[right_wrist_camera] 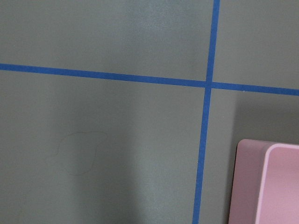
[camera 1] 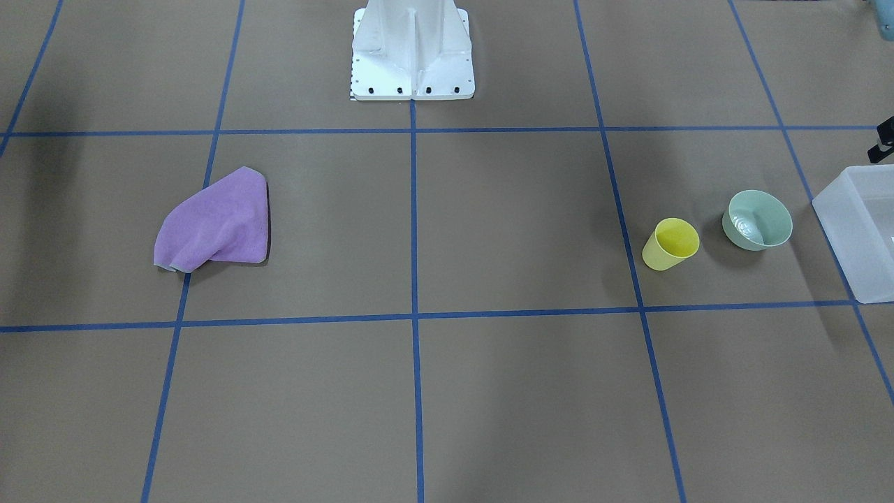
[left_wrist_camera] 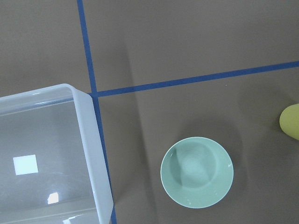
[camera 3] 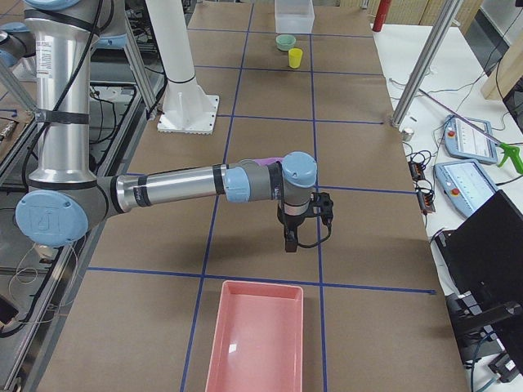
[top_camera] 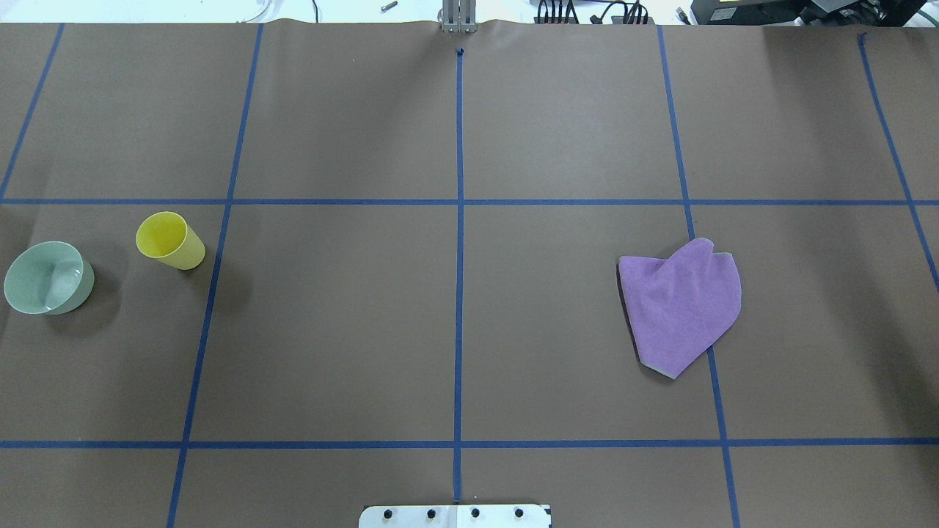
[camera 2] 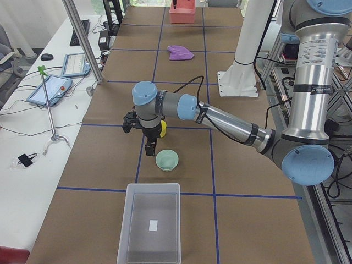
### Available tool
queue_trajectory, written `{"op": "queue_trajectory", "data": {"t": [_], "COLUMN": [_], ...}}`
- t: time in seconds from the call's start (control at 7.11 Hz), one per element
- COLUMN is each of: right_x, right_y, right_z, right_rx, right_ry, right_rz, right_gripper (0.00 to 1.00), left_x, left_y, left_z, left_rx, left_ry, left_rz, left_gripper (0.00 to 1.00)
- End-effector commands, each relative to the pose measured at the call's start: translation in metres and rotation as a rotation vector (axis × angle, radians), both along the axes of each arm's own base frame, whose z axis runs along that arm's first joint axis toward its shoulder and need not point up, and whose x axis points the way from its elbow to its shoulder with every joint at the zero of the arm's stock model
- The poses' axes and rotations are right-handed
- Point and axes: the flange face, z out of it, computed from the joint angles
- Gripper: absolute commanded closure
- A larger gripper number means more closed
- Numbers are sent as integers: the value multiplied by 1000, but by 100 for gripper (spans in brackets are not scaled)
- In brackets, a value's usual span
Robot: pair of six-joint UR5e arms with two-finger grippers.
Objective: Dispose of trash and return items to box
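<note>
The mint-green bowl (camera 1: 760, 220) stands upright on the brown table, also in the overhead view (top_camera: 48, 277) and the left wrist view (left_wrist_camera: 196, 171). The yellow cup (camera 1: 670, 243) stands beside it (top_camera: 170, 240). The frosted-white box (camera 1: 859, 230) sits next to the bowl, empty in the exterior left view (camera 2: 130, 220). My left gripper (camera 2: 149, 147) hangs above the table by the cup and the bowl (camera 2: 166, 160); I cannot tell if it is open. My right gripper (camera 3: 288, 243) hangs over bare table near a pink bin; I cannot tell its state.
A purple cloth (camera 1: 216, 220) lies crumpled on the robot's right half of the table (top_camera: 682, 304). A pink bin (camera 3: 255, 343) stands at the table's right end, its corner in the right wrist view (right_wrist_camera: 266, 186). The white robot base (camera 1: 412, 56) stands at the table's edge.
</note>
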Motion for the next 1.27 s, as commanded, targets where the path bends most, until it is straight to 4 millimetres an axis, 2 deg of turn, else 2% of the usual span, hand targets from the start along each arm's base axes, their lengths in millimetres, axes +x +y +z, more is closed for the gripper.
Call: {"op": "queue_trajectory", "data": {"t": [0.0,0.14,0.84,1.12], "right_x": [0,0,0,0], "right_y": [-1,-1,-2,-2], "right_z": [-1,1,-2,-5], "right_rx": [1,-2,0,4], "right_ry": [0,0,0,-1], "right_rz": [3,2,6,8], "right_gripper": [0,0,0,0], "left_x": [-1,-1,3,26], "left_y": [4,4,-2,-10], "left_z": [-5,1,-10,-6], "left_rx": [7,-6,25,49], "left_ry": [20,17,18,26], "left_rz": [-3,-4,3,22], "left_gripper": [2,2,2,2]}}
